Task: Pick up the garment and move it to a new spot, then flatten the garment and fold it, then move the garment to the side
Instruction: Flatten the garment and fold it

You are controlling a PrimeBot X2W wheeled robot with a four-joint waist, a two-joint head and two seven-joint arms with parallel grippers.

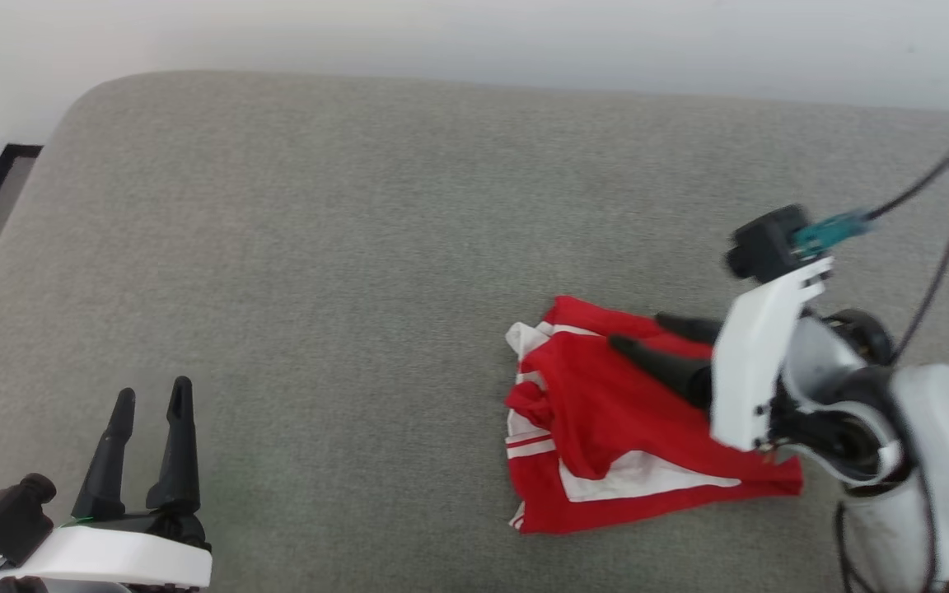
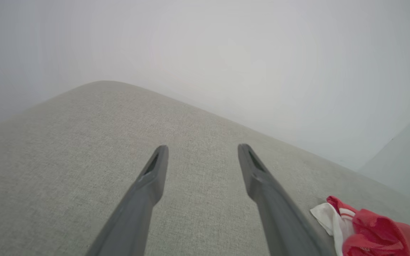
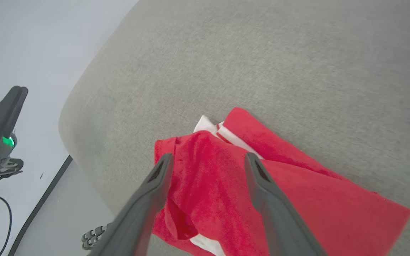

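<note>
Garment: the garment (image 1: 606, 428) is lying in a crumpled heap on the grey cushion (image 1: 318, 247), right of the middle and toward the near edge. It is showing mostly red, with white lining and striped trim poking out along its left side.
Right gripper: the right gripper (image 1: 636, 328) is hanging over the far right part of the heap, fingers pointing left and standing wide apart with nothing pinched between them. I cannot tell whether the tips are brushing the cloth.
Left gripper: the left gripper (image 1: 153, 389) is waiting at the near left corner, fingers spread wide and carrying nothing, well apart from the garment.
Step in hand: to my eye the jersey is sitting at its spot and the flattening is coming up; the cloth is bunched and doubled over itself, nowhere near spread.
Next move: I am guessing it is calling for a pinch on one free edge or corner, with the left arm coming across to take another, then a pull outward.
Watch for: layers are overlapping, so a pinch may be catching two at once.
</note>
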